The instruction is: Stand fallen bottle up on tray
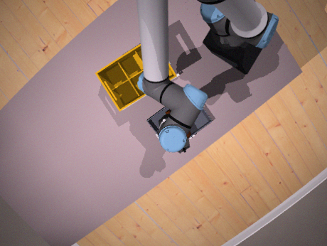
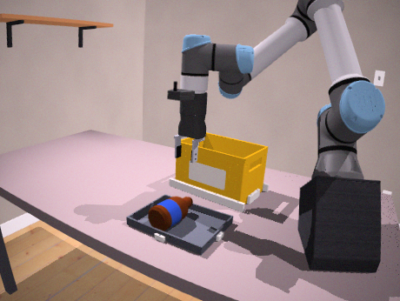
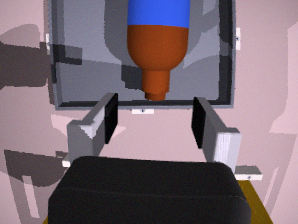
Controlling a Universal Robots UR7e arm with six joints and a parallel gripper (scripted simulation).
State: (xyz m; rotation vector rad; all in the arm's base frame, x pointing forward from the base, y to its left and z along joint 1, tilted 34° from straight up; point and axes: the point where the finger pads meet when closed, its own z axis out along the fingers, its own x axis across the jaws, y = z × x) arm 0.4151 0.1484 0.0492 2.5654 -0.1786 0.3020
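Approach step, judged from the pose: nothing is grasped yet. The gripper (image 2: 188,150) hangs high above the table with its fingers spread fully and nothing between them, pointing straight down. In the exterior view it sits in front of the yellow crate (image 2: 226,169), above the far end of the grey tray (image 2: 209,244).

The brown bottle (image 2: 169,212), with a blue label band, lies on its side inside the tray, base toward the tray's near-left end and neck pointing toward the crate. In the wrist view the neck (image 3: 156,84) points at the camera and falls between the two fingers, well below them. The top view hides the bottle under the arm.

Next move, as I read it: descend over the bottle, close across the neck or shoulder, then tip it upright about its base. The tray stands loose, so a sideways push could slide it; the round body may also roll.
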